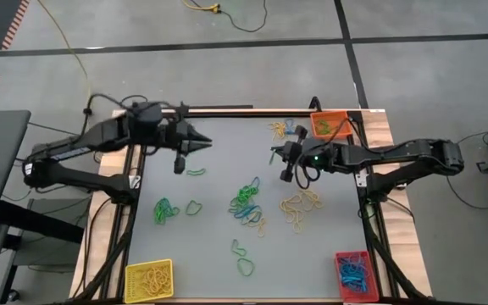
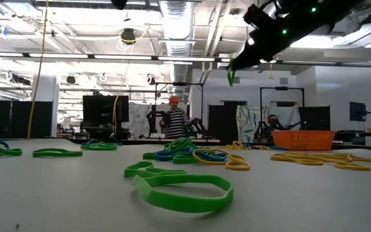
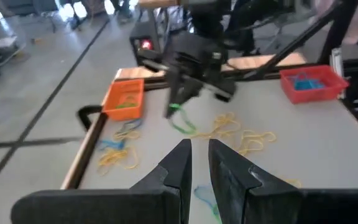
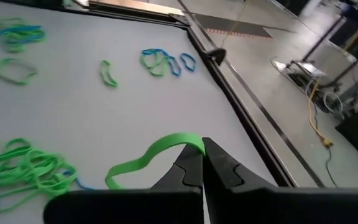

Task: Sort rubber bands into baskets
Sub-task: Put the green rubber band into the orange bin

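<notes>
Fingers of our right gripper (image 4: pixel 202 163) pinching a green rubber band (image 4: pixel 143 160) mid-frame overhead, the low view also showing it dangling, left gripper (image 1: pixel 202 142) waiting upper left, narrowly parted, orange basket (image 1: pixel 329 124) upper right.

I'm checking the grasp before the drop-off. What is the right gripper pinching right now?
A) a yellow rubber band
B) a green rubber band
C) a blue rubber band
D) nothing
B: in the right wrist view the right gripper is shut on a green rubber band, which loops out from between its fingertips above the table.
</notes>
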Robot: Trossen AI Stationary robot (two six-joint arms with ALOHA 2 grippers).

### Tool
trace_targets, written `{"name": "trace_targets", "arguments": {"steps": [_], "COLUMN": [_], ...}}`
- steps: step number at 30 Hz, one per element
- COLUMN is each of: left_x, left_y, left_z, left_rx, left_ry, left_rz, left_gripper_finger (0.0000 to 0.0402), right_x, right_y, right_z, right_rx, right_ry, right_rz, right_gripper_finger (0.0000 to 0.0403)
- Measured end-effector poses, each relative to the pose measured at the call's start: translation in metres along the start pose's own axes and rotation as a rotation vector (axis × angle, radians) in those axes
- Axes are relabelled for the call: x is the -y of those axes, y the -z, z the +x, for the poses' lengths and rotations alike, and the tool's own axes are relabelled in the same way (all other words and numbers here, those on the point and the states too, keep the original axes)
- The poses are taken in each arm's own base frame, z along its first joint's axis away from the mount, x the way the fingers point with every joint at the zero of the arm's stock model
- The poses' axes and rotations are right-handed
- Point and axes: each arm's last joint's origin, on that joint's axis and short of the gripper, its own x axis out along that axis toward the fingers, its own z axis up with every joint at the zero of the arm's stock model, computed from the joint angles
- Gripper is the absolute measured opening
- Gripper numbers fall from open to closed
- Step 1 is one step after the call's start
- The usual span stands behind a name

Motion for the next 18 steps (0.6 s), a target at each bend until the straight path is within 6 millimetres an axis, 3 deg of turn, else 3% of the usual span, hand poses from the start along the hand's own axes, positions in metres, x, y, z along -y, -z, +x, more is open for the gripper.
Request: {"name": "trace_targets", "arguments": {"steps": [5, 10, 18], "left_x": [0.008, 0.020, 0.037], "left_y": [0.050, 0.085, 0.115], "left_z": [0.021, 0.039, 0.050], "left_rx": [-0.025, -0.032, 0.011], "left_ry": [0.029, 0.069, 0.121], "left_rz": [-0.030, -0.019, 0.012], "left_gripper_finger": [0.0045, 0.0045, 0.0045], "right_x": [0.025, 0.063, 0.127], "right_y": [0.011, 0.030, 0.058], "right_z": [0.007, 0.013, 0.008], "right_rx": [-0.080, -0.205, -0.321], "right_ry": [0.088, 0.219, 0.515], "right_rz": [0.074, 0.178, 0.341], "right_gripper_finger": [0.0020, 0.0020, 0.0020]}}
